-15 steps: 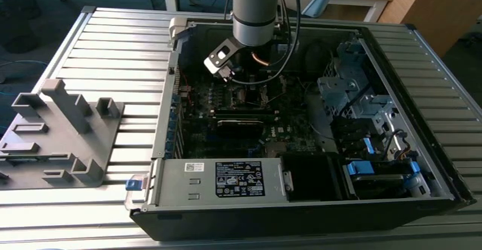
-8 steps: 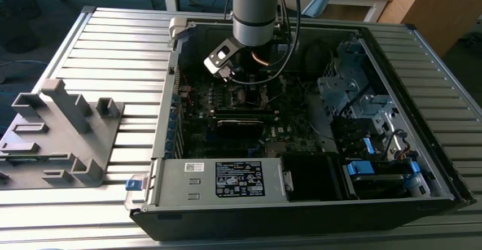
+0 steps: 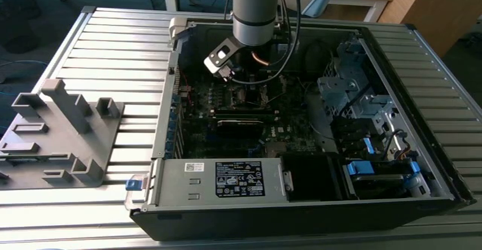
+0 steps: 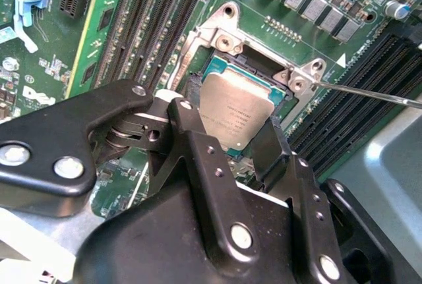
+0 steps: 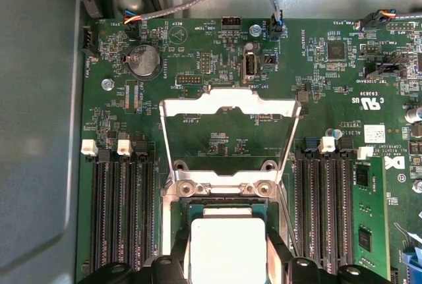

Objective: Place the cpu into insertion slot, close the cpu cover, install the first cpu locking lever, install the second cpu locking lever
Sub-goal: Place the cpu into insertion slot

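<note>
claw (image 4: 227,124) closed on the cpu (image 4: 234,99), faint print on its face, over insertion slot (image 4: 258,68), cpu cover (image 5: 231,99) raised open

Silver-grey cpu (image 4: 236,109) sits over insertion slot (image 4: 217,66); cpu cover (image 5: 231,101) stands open.

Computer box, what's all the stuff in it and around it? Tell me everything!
table: one, grey, slatted
computer case: one, black, open on the table
power-supply box: one, silver, inside the case
plastic stand: one, grey, the exterior view's left
cpu cover: one, silvery, flipped open
memory slots: several, black, flanking the insertion slot
cpu: one, silver-grey, at the insertion slot
arm: one, grey, above the case
gripper: one, black, shut on the cpu
</note>
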Robot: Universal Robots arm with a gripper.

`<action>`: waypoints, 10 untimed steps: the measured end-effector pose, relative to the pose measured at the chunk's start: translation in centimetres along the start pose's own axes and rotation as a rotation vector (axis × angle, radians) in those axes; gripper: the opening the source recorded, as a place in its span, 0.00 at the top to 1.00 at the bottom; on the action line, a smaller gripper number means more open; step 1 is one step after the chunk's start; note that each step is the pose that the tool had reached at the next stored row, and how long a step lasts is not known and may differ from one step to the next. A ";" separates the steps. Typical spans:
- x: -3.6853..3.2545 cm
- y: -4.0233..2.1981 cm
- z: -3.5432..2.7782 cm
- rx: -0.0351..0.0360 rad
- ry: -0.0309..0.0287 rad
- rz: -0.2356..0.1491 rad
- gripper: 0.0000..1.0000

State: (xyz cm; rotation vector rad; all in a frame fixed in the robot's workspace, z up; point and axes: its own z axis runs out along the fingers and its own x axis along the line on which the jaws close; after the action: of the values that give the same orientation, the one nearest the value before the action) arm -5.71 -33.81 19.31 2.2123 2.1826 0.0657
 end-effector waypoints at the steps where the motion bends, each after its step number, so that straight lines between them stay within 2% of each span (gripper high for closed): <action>1: -0.01 -0.01 -0.04 0.0001 -0.0001 0.000 0.46; 5: -0.01 0.00 -0.06 0.0001 -0.0003 0.000 0.46; 10: -0.01 0.00 -0.06 0.0001 0.0027 0.000 0.46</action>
State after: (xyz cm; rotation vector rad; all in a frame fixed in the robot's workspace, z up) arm -5.71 -33.82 19.37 2.2138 2.1838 0.0685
